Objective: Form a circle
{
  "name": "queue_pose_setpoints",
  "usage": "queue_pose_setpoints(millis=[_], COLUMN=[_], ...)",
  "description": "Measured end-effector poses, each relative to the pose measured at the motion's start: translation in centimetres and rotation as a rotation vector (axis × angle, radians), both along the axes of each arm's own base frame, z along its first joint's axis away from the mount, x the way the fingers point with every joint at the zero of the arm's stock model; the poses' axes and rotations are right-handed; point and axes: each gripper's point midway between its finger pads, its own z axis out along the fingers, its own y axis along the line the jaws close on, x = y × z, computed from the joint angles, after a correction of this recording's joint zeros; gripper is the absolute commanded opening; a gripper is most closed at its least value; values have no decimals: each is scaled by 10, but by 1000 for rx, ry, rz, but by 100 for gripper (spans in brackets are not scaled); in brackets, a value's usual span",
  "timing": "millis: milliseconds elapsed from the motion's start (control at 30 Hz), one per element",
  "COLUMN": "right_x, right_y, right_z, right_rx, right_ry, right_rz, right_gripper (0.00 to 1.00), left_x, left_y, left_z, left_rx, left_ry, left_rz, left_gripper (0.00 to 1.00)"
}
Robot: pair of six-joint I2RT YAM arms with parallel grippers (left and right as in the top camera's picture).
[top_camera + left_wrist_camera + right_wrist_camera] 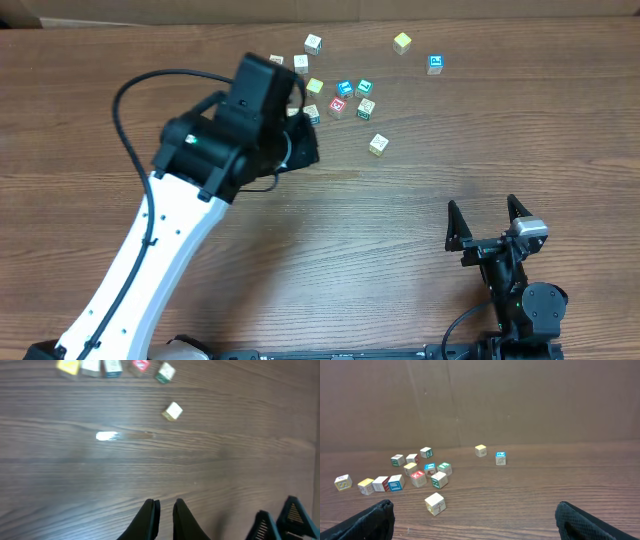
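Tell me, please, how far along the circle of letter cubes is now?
Done: several cubes sit bunched in a cluster, but no closed ring shows. In hand: nothing; the left gripper is shut and empty near it, the right gripper open and parked. Left: strays such as the outer yellow cube and the blue-printed cube lie apart and need gathering.
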Motion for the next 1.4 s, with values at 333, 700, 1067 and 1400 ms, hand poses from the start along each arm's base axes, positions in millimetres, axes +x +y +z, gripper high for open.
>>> queue_pose_setpoints(millis=[333, 700, 1067, 1400], right_x=[0, 0, 0, 0], right_y=[0, 0, 0, 0], right_z=[0, 0, 0, 0], right_rx=[0, 0, 0, 0], right_ry=[0, 0, 0, 1], right_rz=[0, 0, 0, 0], right_gripper=[100, 100, 100, 100], left_x=[-6, -3, -4, 0], left_y=[-50, -79, -87, -83], left_z=[-5, -48, -61, -62], left_rx=[-28, 24, 42, 67], left_ry=[-24, 59, 83, 65], left_rz=[-105, -157, -172, -153], left_gripper=[6, 4, 4, 5])
